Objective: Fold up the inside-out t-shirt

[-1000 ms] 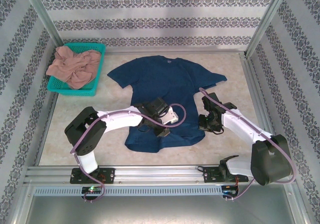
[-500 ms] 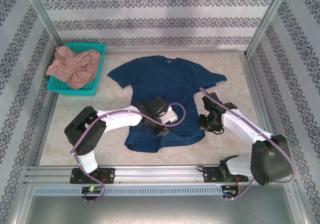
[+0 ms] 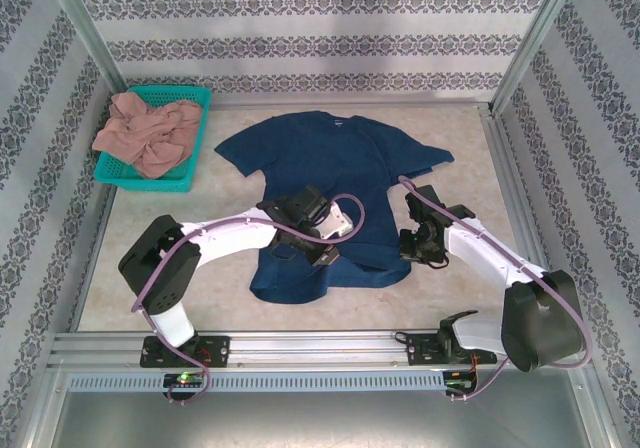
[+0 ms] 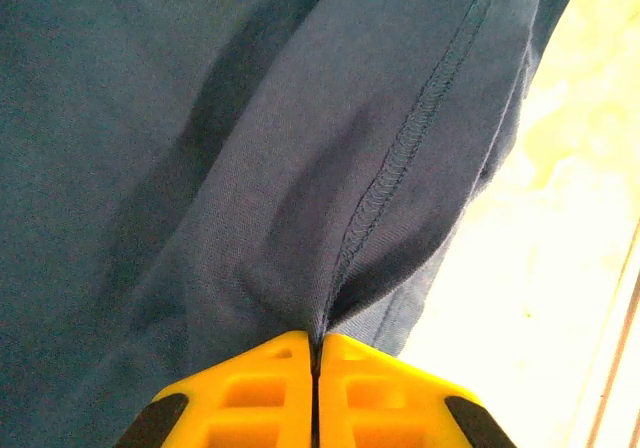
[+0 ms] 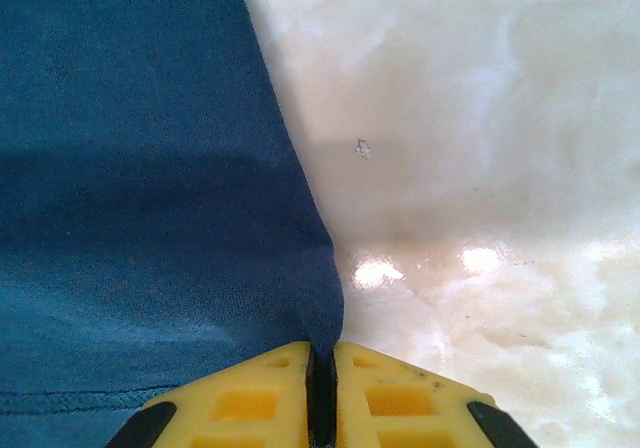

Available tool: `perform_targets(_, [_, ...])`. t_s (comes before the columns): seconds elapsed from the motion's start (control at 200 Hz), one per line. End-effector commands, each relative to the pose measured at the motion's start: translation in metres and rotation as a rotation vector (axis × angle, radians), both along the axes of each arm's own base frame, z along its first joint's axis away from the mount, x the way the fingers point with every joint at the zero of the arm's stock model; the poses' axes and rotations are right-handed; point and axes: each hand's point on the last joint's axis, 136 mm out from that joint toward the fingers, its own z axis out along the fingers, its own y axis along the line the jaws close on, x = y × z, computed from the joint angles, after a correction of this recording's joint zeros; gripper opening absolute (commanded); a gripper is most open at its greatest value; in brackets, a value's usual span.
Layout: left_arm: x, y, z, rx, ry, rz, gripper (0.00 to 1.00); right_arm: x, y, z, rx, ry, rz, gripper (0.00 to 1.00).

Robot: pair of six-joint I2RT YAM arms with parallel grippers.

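The inside-out t-shirt (image 3: 330,158) lay spread on the tabletop (image 3: 470,198) near its middle, with the collar toward the far wall, both short sleeves out to the sides and the lower hem toward the arms. It was dark navy, and its lower part was rumpled where the arms reached in.

The left hand (image 3: 322,255) sat over the lower middle of the shirt. In the left wrist view, this hand (image 4: 316,343) was clenched on a raised ridge of navy cloth, with the yellow fingertips pressed together. A stitched seam (image 4: 400,158) ran up along the ridge from the pinch.

The right hand (image 3: 416,249) was at the shirt's lower right side edge. In the right wrist view, this hand (image 5: 321,353) was slightly open at that edge, with a thin strip of fabric between the yellow fingers and pale tabletop just beside it.

Well apart, in the far left corner, a teal basket (image 3: 200,98) held a crumpled pinkish-tan garment (image 3: 150,133).
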Motion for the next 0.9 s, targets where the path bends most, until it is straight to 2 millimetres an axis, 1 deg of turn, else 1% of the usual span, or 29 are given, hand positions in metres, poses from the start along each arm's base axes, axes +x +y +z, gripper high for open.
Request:
perform_targets(0.0, [0.002,-0.006,0.022,-0.091,0.021,0.015,0.07,0.006,-0.008,0.012,-0.034,-0.032,0.003,0.16])
perform_targets(0.135, [-0.001,-0.014,0.035,-0.152,0.096,0.035,0.07,0.01,-0.012,0.02,-0.052,-0.055,0.005,0.21])
perform_targets(0.24, [-0.005,-0.021,0.042,-0.198,0.208,0.089,0.08,0.011,-0.016,0.031,-0.07,-0.087,0.014,0.29])
perform_targets(0.305, [-0.004,-0.024,0.043,-0.229,0.286,0.137,0.08,0.011,-0.014,0.04,-0.054,-0.12,0.027,0.33])
perform_targets(0.34, [0.0,-0.024,0.041,-0.236,0.307,0.175,0.08,0.012,-0.008,0.045,-0.031,-0.144,0.045,0.35])
perform_targets(0.37, [0.003,-0.024,0.039,-0.243,0.32,0.205,0.08,0.01,0.002,0.049,0.012,-0.172,0.073,0.37])
perform_targets(0.435, [0.01,-0.021,0.036,-0.252,0.333,0.25,0.08,0.004,0.029,0.054,0.117,-0.224,0.141,0.41])
perform_targets(0.475, [0.014,-0.019,0.036,-0.261,0.34,0.28,0.08,-0.002,0.049,0.057,0.192,-0.25,0.187,0.43])
perform_targets(0.53, [0.019,-0.017,0.04,-0.298,0.359,0.303,0.1,-0.008,0.072,0.057,0.27,-0.28,0.232,0.46])
perform_targets(0.6, [0.023,-0.016,0.046,-0.355,0.389,0.318,0.1,-0.011,0.09,0.056,0.312,-0.323,0.272,0.49])
perform_targets(0.66, [0.025,-0.013,0.044,-0.353,0.4,0.329,0.11,-0.012,0.099,0.052,0.312,-0.345,0.299,0.51])
perform_targets(0.774, [0.025,-0.008,0.04,-0.335,0.407,0.335,0.11,-0.008,0.103,0.043,0.255,-0.381,0.33,0.57])
perform_targets(0.894, [0.025,-0.007,0.041,-0.336,0.403,0.327,0.11,0.0,0.111,0.036,0.228,-0.397,0.362,0.59])
